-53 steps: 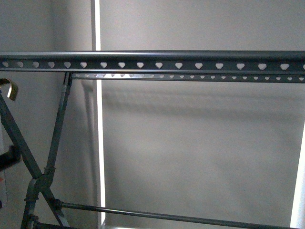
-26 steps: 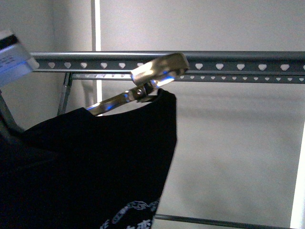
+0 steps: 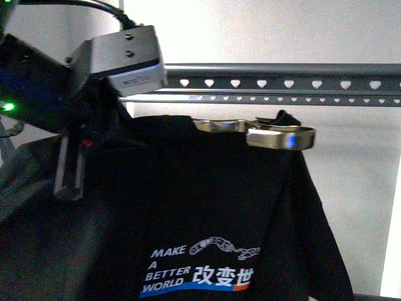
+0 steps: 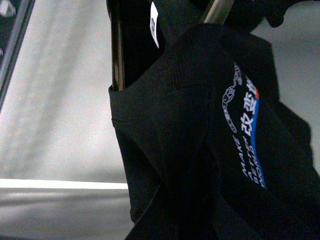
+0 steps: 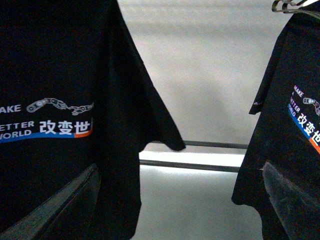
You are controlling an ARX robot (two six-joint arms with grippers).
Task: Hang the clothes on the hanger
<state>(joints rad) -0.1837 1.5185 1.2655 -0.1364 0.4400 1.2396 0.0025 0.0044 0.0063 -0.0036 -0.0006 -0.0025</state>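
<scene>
The black T-shirt (image 3: 207, 207), with its white "MAKE A BETTER WORLD" print and blue stripe, is held up in front of the grey rack's heart-punched rails (image 3: 282, 78). A shiny metal bar with a hook (image 3: 276, 135) sits in its collar, just below the rails. My left gripper (image 3: 69, 185) is shut on the shirt's left shoulder; in the left wrist view the cloth (image 4: 200, 130) hides the jaws. My right gripper (image 5: 175, 210) is open and empty, with its dark fingers (image 5: 292, 200) on either side of a gap, and the same shirt (image 5: 50, 100) hangs beside it.
A second black printed T-shirt (image 5: 295, 115) hangs from a wire hook (image 5: 295, 6) in the right wrist view. A low rack bar (image 5: 200, 145) crosses behind the two shirts. A grey wall with bright vertical strips (image 3: 395, 219) stands behind the rack.
At first mostly the bare rack showed. The shirt has risen into view and moved right, up to the rails. My left arm now fills the upper left.
</scene>
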